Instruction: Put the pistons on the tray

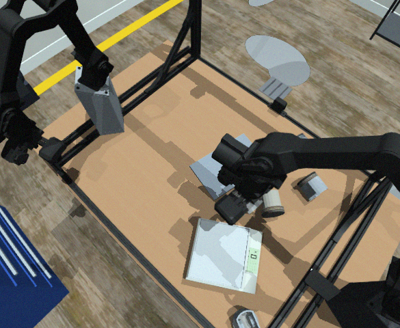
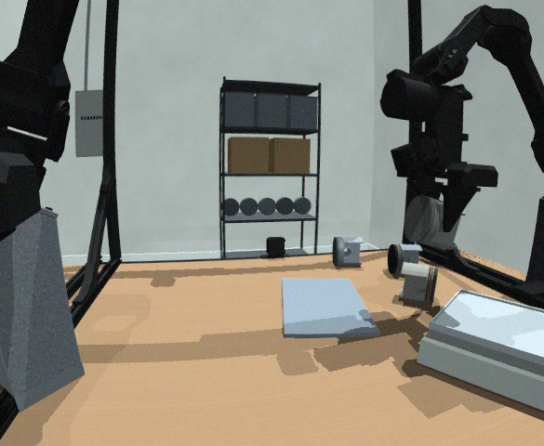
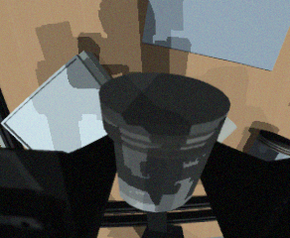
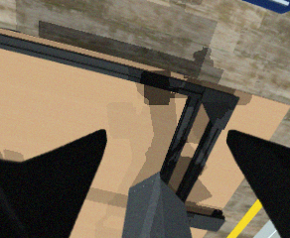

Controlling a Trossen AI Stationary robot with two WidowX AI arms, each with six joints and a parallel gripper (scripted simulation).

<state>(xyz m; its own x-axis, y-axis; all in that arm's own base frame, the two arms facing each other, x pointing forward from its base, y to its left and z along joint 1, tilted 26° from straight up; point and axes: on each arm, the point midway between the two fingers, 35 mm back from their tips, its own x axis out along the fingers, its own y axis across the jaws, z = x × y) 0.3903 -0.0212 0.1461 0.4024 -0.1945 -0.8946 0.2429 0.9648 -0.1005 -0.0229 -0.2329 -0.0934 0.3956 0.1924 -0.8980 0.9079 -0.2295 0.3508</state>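
My left gripper [image 1: 243, 203] [image 2: 431, 216] [image 3: 156, 136] is shut on a grey piston [image 3: 160, 114] [image 2: 420, 221] and holds it in the air over the bench, between the flat steel tray [image 1: 206, 173] [image 2: 325, 302] [image 3: 224, 30] and the scale [image 1: 221, 254] [image 2: 497, 331] [image 3: 46, 119]. A pale piston [image 1: 272, 203] [image 2: 418, 283] lies beside the tray. A second piston [image 1: 312, 186] [image 2: 402, 259] [image 3: 274, 146] lies on its side farther out. A third piston [image 2: 347, 251] lies near the back edge. Another piston [image 1: 245, 318] lies at the front edge. My right gripper [image 4: 166, 135] is open and empty, high over the far corner.
A black frame [image 1: 189, 42] [image 4: 195, 124] borders the bench. A grey wedge-shaped block [image 1: 100, 102] [image 2: 21, 311] stands under the right arm's base. A shelf rack [image 2: 269, 167] stands behind the bench.
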